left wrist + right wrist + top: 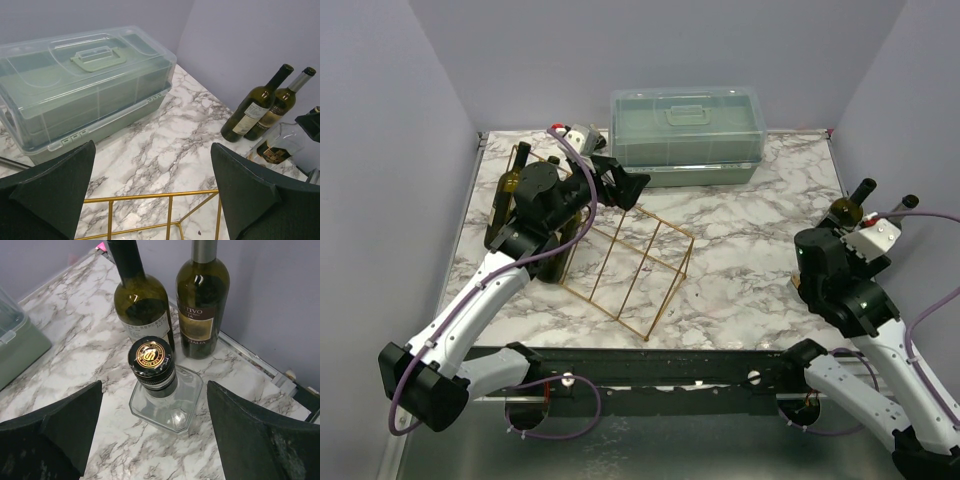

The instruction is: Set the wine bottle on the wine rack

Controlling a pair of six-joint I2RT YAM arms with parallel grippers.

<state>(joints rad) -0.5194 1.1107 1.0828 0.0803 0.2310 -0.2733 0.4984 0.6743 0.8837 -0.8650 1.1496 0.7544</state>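
- A gold wire wine rack lies on the marble worktop, left of centre.
- The left claw hangs over the rack's far end. Its fingers are spread wide and hold nothing.
- Beyond it, a translucent green lidded box sits against the back wall.
- Two dark bottles are at the rack's left end, partly hidden by the left arm. I cannot tell whether they rest in its slots.
- By the right wall, well apart from the rack, a dark-necked wine bottle and a silver-necked wine bottle stand upright side by side.
- Just in front of them stands a clear bottle with a black and gold cap.
- The right claw is at its neck, fingers apart on either side, not touching.
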